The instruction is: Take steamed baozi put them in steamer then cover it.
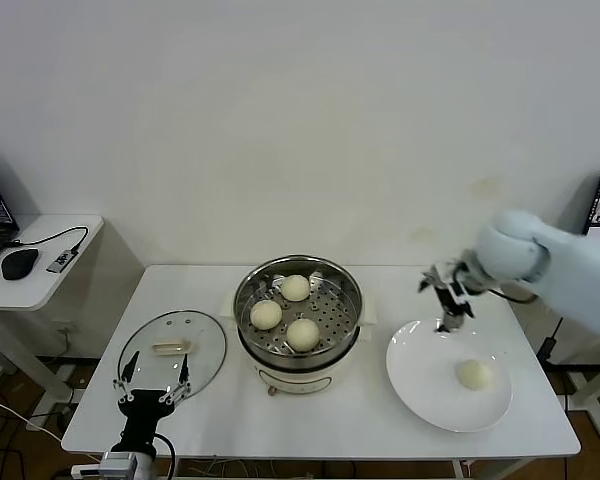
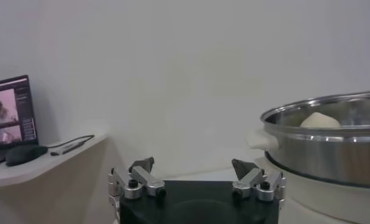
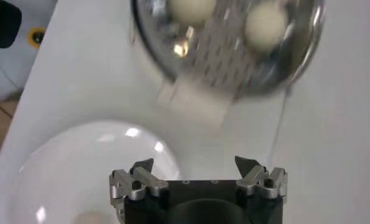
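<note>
Baozi (image 1: 474,374) sits on the plate (image 1: 420,385) beneath the empty, spread right pincer (image 1: 446,310); left pincer (image 1: 154,385) likewise apart.

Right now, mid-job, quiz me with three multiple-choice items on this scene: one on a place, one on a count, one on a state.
1. Where is the glass lid?
A. on the pot
B. on the table, left of the pot
C. on the plate

2. How many buns are in the pot?
A. one
B. three
C. four

3. The right gripper is:
A. open, empty
B. shut on a bun
C. holding the lid

Answers: 1 B, it lies flat beside the pot. 2 B, three sit on the tray; one bun remains on the plate. 3 A, fingers apart above the plate's rim.
</note>
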Controlling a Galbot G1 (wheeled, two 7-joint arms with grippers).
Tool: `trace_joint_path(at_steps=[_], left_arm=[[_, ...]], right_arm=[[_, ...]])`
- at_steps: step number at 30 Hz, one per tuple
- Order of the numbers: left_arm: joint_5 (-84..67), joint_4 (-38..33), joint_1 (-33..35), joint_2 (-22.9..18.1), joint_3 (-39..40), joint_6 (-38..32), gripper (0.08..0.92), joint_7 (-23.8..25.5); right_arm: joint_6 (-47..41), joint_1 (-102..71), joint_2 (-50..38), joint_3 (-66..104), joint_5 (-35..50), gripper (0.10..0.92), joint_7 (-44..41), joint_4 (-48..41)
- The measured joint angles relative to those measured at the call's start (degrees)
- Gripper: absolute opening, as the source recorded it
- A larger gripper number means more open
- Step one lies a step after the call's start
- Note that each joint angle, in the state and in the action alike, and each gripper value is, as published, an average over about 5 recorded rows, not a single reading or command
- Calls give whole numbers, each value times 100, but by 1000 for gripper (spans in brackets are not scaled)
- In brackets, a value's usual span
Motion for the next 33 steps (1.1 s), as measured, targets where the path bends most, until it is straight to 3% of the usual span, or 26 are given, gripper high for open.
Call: trace_joint_path(at_steps=[15,33], left_arm=[[37,5,87,-16,-50,2,823,0],[45,1,89,-31,-91,5,823,5]], right_arm=[[179,-2747,-331,2145,-1045,823,-16,-680],[286,-3580,26,2776,-1522,823,109,-1332]])
